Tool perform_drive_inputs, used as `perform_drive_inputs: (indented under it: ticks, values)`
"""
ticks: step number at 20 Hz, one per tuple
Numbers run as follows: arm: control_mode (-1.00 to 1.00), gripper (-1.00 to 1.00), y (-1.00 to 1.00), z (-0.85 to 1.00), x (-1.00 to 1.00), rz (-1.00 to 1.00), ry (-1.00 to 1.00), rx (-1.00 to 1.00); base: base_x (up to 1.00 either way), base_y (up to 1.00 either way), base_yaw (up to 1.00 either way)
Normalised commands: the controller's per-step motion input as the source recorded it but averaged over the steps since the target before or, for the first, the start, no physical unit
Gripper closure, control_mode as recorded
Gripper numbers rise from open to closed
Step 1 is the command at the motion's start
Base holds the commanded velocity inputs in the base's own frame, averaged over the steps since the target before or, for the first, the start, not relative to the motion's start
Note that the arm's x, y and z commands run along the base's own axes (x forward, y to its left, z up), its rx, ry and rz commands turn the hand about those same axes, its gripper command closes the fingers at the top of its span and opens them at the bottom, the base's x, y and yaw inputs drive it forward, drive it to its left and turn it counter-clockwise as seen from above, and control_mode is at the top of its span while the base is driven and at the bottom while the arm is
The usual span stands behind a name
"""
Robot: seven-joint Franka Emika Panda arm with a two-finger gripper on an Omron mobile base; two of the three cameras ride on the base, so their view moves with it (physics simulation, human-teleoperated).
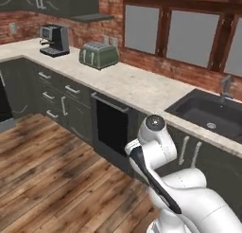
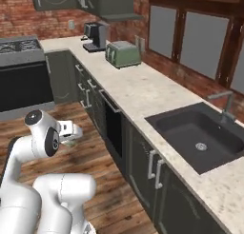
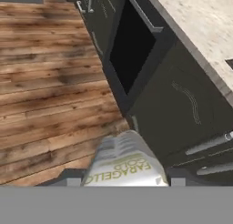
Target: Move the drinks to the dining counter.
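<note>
Hand view, bottom centre: one pale can [image 3: 124, 166] with a yellowish-green band sat clamped between the fingers [image 3: 68, 180], carried above the wooden floor [image 3: 45, 82]. Right base view, left of centre: gripper [image 2: 71, 133] held low beside the dark cabinets [image 2: 143, 166] under the sink table [image 2: 143, 92]. Judged mid-transport: can picked up, not delivered; dining counter not sighted, other drinks unaccounted for.

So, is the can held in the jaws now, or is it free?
Held. In the hand view the pale can sits between the two dark finger tips of the gripper, above the wooden floor.
</note>
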Motion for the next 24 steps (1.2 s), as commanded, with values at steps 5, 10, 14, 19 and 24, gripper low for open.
perform_drive_inputs:
  ticks: [5, 10, 14, 19, 24]
  values:
    - [1.0, 1.0, 0.0, 0.0, 0.0, 0.0, 0.0, 0.0, 0.0, 0.71, 0.77]
    - [1.0, 1.0, 0.0, 0.0, 0.0, 0.0, 0.0, 0.0, 0.0, 0.9, 0.7]
    - [1.0, 1.0, 0.0, 0.0, 0.0, 0.0, 0.0, 0.0, 0.37, 0.93, 0.54]
    - [1.0, 1.0, 0.0, 0.0, 0.0, 0.0, 0.0, 0.0, 0.99, 0.14, 0.1]
    - [1.0, 1.0, 0.0, 0.0, 0.0, 0.0, 0.0, 0.0, 1.0, -0.12, 0.0]
